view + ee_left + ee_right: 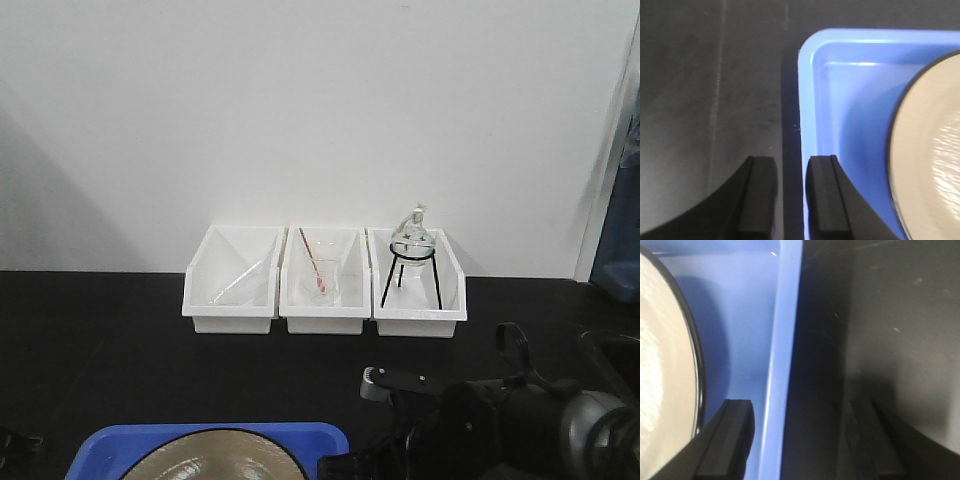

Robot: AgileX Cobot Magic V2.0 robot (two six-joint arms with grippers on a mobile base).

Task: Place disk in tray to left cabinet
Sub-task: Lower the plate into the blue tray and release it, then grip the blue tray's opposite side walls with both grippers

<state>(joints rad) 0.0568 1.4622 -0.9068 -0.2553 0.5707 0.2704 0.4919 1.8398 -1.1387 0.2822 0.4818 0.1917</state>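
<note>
The blue tray (318, 438) lies on the black table at the near edge, with the tan, black-rimmed disk (215, 462) lying flat in it. In the left wrist view my left gripper (791, 162) is still above the tray's left lip (806, 75): one finger is over the table, the other is over the lip, short of the disk (932, 150), and a narrow gap remains. My right gripper (800, 407) is wide open across the tray's right lip (785, 315), one finger inside near the disk (660, 365) and one outside. The cabinet is out of view.
Three white bins stand in a row against the back wall: one (232, 285) on the left, a middle one (322, 285) with a glass beaker and red rod, and a right one (415, 285) with a round flask on a black stand. My right arm (500, 415) fills the near right.
</note>
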